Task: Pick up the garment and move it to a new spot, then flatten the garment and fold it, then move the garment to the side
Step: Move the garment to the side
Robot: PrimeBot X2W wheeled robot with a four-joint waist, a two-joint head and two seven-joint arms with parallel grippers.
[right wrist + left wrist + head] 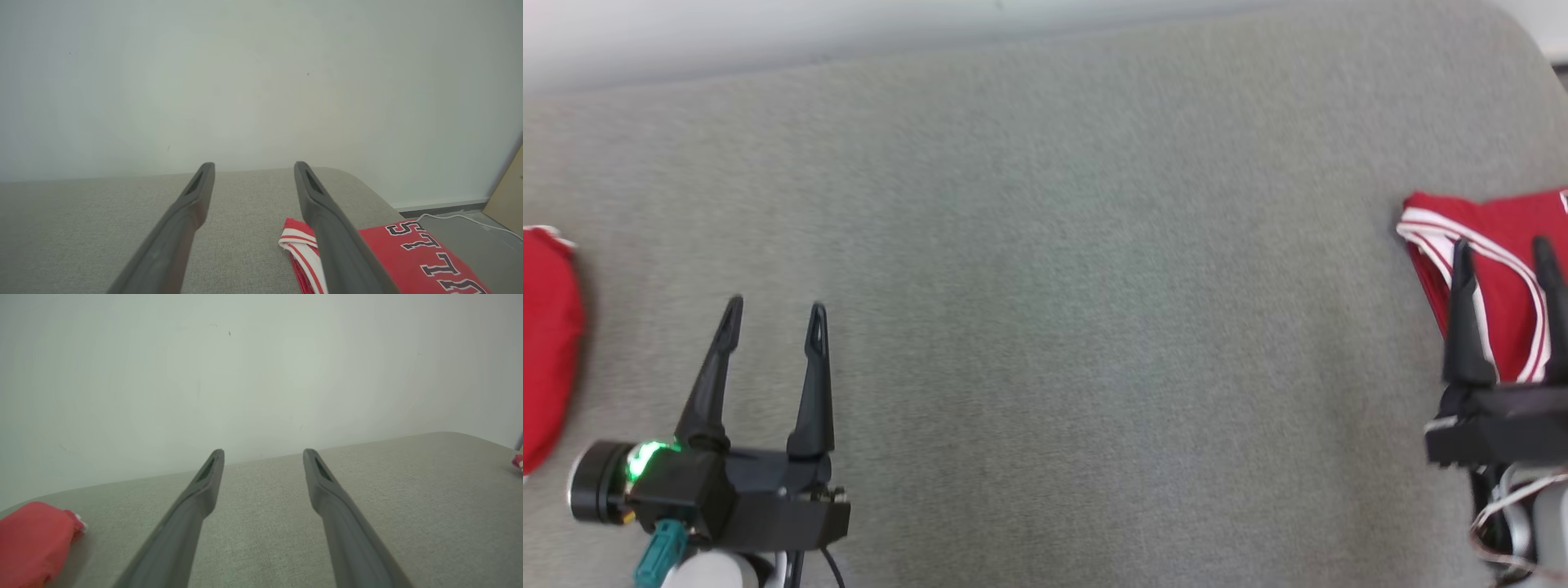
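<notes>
Now left claw [777, 302] and right claw [1501, 242] gape empty — garment [1494, 216] near the right

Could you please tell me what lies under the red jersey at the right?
The red jersey rests on the grey fabric surface, which shows around its edges. Anything tucked beneath is covered by the cloth.

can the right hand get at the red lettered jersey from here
Probably yes: the right hand is open at the striped edge of the jersey, with nothing between them.
</notes>
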